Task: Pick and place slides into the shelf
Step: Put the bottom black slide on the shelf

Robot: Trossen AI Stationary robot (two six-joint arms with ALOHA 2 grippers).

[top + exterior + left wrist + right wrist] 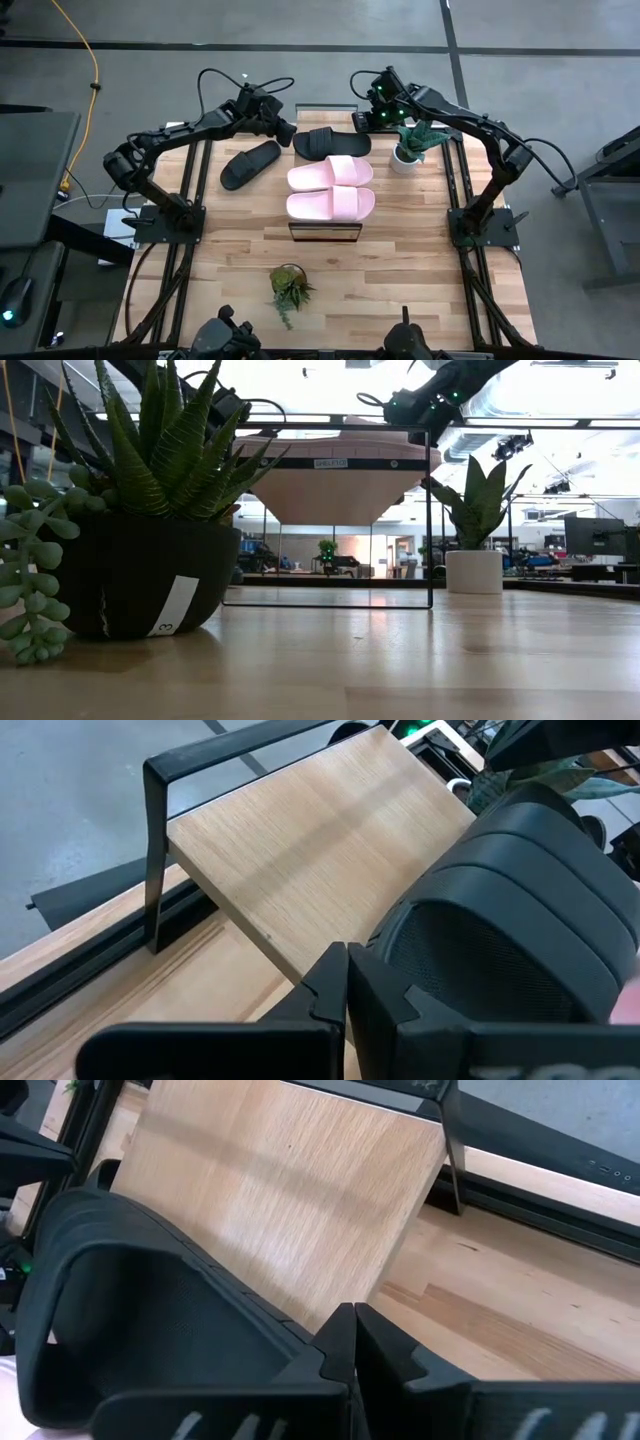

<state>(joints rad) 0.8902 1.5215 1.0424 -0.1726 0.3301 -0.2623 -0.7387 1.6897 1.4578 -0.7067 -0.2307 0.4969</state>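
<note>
The shelf (325, 232) runs from near to far down the table's middle; its plank (300, 850) carries two pink slides (330, 172) (330, 203) and, behind them, a black slide (332, 143) lying crosswise. A second black slide (250, 164) lies flat on the table left of the shelf. My left gripper (346, 988) is shut and hovers at the left end of the black slide (520, 890) on the plank. My right gripper (352, 1342) is shut at the same black slide's (150, 1290) right end. My left gripper points slanting down from the table's left, its shut fingertips (330, 982) right beside the black slide's sole edge (385, 945); I cannot tell whether they touch. My right gripper slants down from the right, fingertips (340, 1335) by the sole's right end; contact cannot be told.
A plant in a white pot (408, 150) stands just right of the shelf's far part, close under my right arm. A trailing plant in a dark pot (288, 285) sits near the table's front edge. The plank's far end (280, 1180) is bare.
</note>
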